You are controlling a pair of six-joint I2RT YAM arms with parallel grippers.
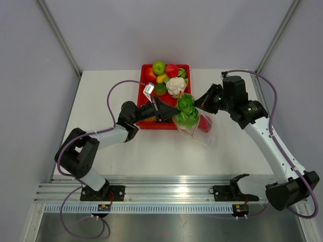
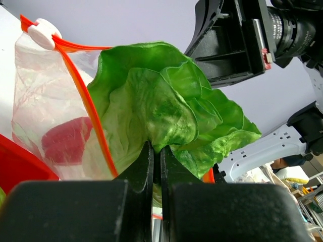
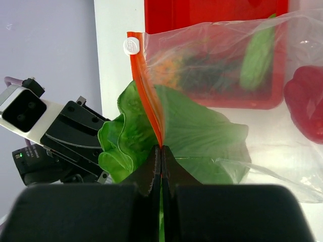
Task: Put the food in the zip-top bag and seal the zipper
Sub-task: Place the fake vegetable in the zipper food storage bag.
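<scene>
My left gripper (image 2: 156,147) is shut on the leafy green lettuce (image 2: 161,101), which stands in the mouth of the clear zip-top bag (image 2: 38,96), part inside and part out. The right gripper (image 3: 161,147) is shut on the orange-red zipper (image 3: 146,91), below its white slider (image 3: 132,46). A red tomato-like piece (image 3: 305,101) lies inside the bag. A green cucumber piece (image 3: 257,55) shows through the film; I cannot tell whether it is inside. From above, the left gripper (image 1: 169,112) and right gripper (image 1: 198,105) are on opposite sides of the lettuce (image 1: 185,112).
The red tray (image 1: 144,124) stands just behind the bag and holds a white cauliflower (image 1: 176,84), a green apple (image 1: 159,67) and other toy fruit. The left arm's fingers reach across the tray's front part. Grey walls close in both sides of the white table (image 1: 151,156).
</scene>
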